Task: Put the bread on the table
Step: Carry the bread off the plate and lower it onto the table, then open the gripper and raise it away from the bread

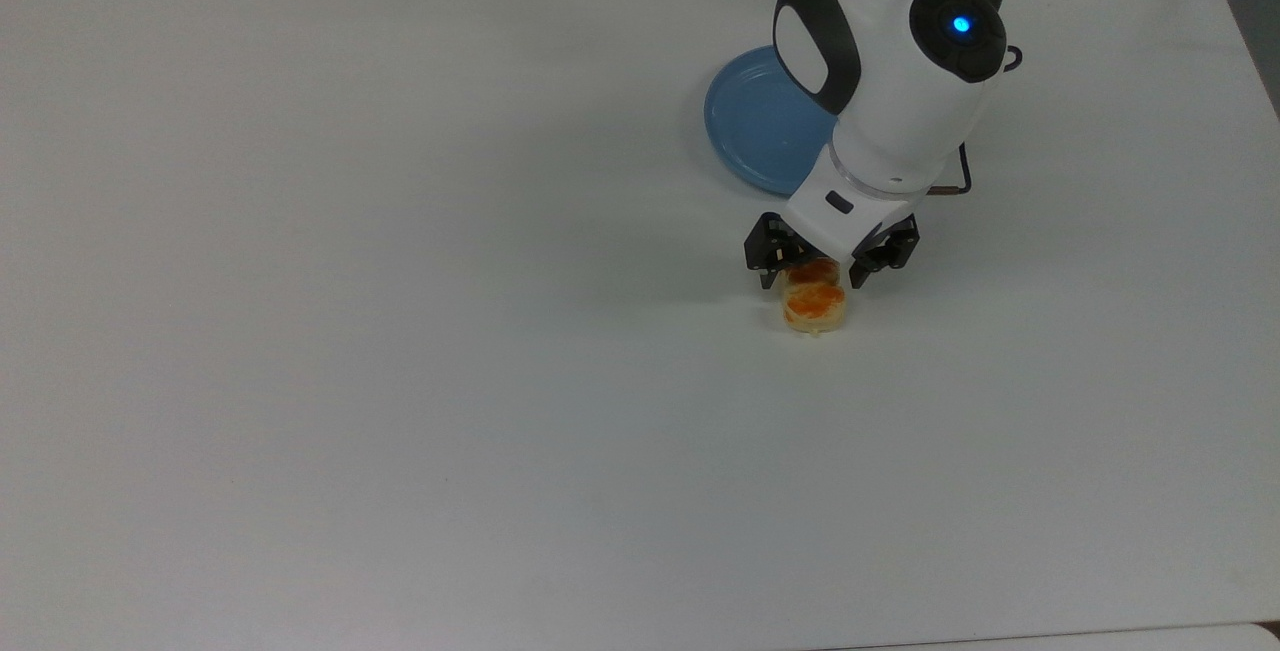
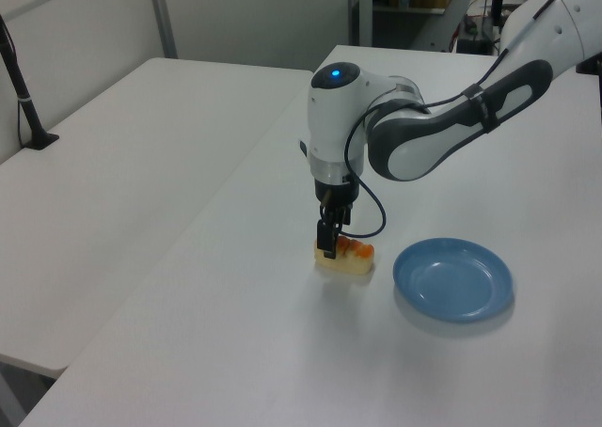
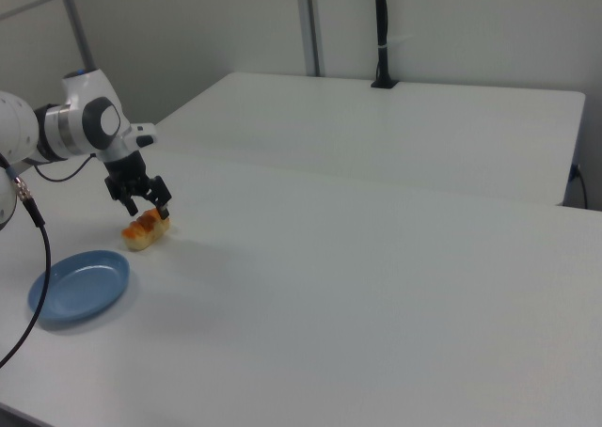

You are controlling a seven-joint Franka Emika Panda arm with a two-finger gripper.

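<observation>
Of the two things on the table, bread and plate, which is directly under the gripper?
The bread, under the gripper; the blue plate sits apart, empty.

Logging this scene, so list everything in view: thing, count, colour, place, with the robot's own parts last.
bread: one, pale yellow with orange-brown bumps, lying on the table just below the gripper in the top view, off the plate.
blue plate: one, blue, on the table above the bread in the top view, partly covered by the arm, nothing on its visible part.
table: one, white, carrying the bread and the plate.
second table: one, white, beyond the first in the right view.
black post: one, black, standing at the second table's far edge in the right view.
arm: one, white with dark joints and a blue light, reaching over the plate.
gripper: one, black, open, fingers either side of the bread's upper end.
</observation>
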